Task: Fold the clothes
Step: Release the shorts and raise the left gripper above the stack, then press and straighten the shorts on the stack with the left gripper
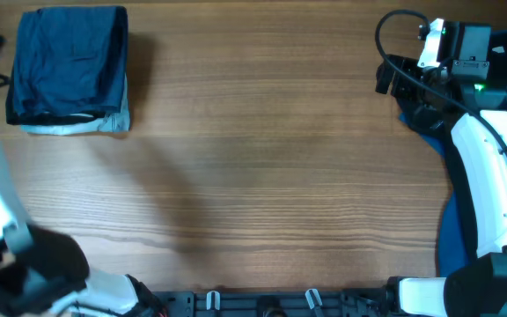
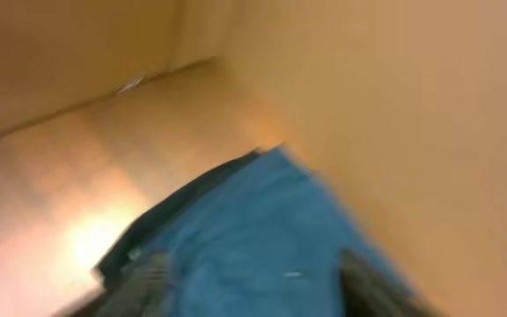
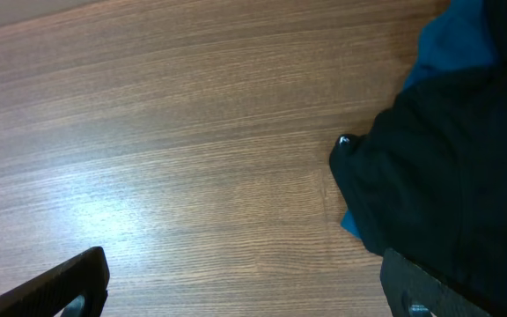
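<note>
The right gripper [image 3: 245, 286] has its jaws spread wide with nothing but bare table [image 3: 192, 132] between them. A dark garment [image 3: 447, 176] lies heaped just beyond and above the right-hand finger, its nearest edge reaching in toward the gap, and a blue garment [image 3: 460, 35] shows further off behind it. From above, a folded stack [image 1: 70, 66] sits well apart from this gripper, at the far corner of the table on the left arm's side. The left gripper [image 2: 258, 292] looks down on blue cloth [image 2: 253, 229] lying close under it between tan walls [image 2: 394, 106]. That view is so smeared that I cannot tell whether those jaws are apart or pinching the cloth. The clothes look light, limp and loose. They will probably sag and drag rather than lift as one piece, and a pinch in the middle of a heap would likely gather several layers. A better hold for the right jaws seems to be the near edge of the dark garment — a hem or waistband, if one can be found — pinched thin and drawn out flat onto open table.
</note>
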